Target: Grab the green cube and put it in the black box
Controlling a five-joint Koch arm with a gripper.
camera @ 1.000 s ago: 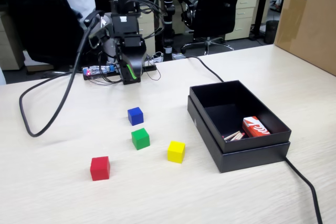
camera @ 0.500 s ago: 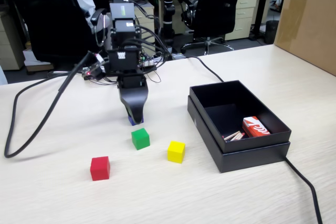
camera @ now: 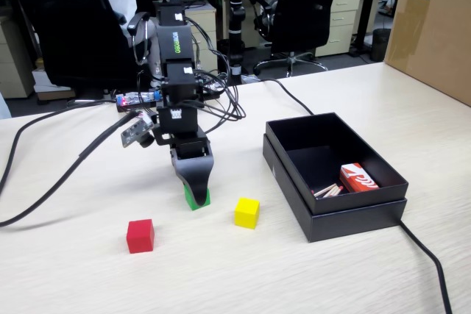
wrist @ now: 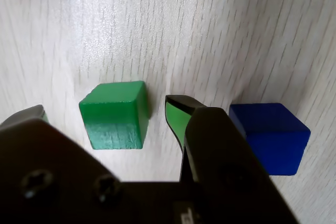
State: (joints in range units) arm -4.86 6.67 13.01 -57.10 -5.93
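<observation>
The green cube (wrist: 113, 115) sits on the pale wood-grain table (camera: 88, 270) and lies in the gap between the pincer's two jaws, as the wrist view shows: one jaw tip with a green inner face stands just beside the cube's right face with a thin strip of table showing between them, and the other tip peeks in at the left edge of that view, also clear of the cube. The gripper (wrist: 105, 111) is therefore spread wide, wider than the cube, and pinches nothing; no jaw can be seen touching the cube. In the fixed view the gripper (camera: 196, 195) points straight down from the black arm (camera: 176, 79), its tip low over the table and covering the upper part of the green cube (camera: 199, 200), of which only the lower front edge shows. The blue cube (wrist: 270, 137) lies on the table just outside the right jaw in the wrist view, close to it but apart from the green cube; in the fixed view it is hidden behind the arm. The yellow cube (camera: 246, 212) rests to the right of the green one in the fixed view, near but not touching, and the red cube (camera: 140, 235) stands further to the left and nearer the camera. The black box (camera: 353, 215) stands open, well apart on the right, with a red-and-white packet (camera: 358, 179) inside.
</observation>
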